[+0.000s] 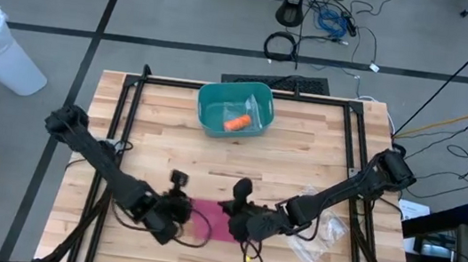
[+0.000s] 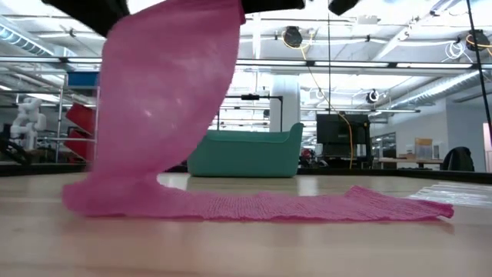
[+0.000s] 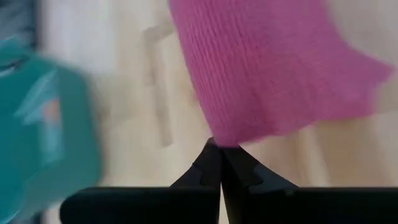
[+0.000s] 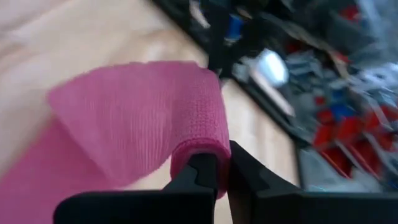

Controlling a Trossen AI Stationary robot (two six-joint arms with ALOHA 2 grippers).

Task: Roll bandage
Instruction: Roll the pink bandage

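Note:
A pink bandage (image 1: pixel 210 219) lies near the table's front edge between my two grippers. In the low view one end of the bandage (image 2: pixel 165 100) rises steeply out of the picture's top, while the rest of the strip (image 2: pixel 307 205) lies flat on the wood. My left gripper (image 1: pixel 181 210) is shut on the bandage (image 3: pixel 267 68). My right gripper (image 1: pixel 237 214) is shut on the bandage (image 4: pixel 137 118) from the other side. My left gripper pinches a thin edge of the bandage (image 3: pixel 225 140) between its two shut fingertips. The cloth spreads out wide beyond the fingers, above the table. My right gripper pinches a folded-over or rolled edge of the bandage (image 4: pixel 202 148) between its two fingers (image 4: pixel 200 171). The cloth curves over at the hold, and the strip runs away from it down toward the table.
A teal bin (image 1: pixel 235 109) with an orange thing inside stands at the table's far middle and shows behind the bandage in the low view (image 2: pixel 244 154). Clear plastic wrapping (image 1: pixel 314 241) lies to the right of my right gripper. Black frame rails (image 1: pixel 117 135) run along the table's sides.

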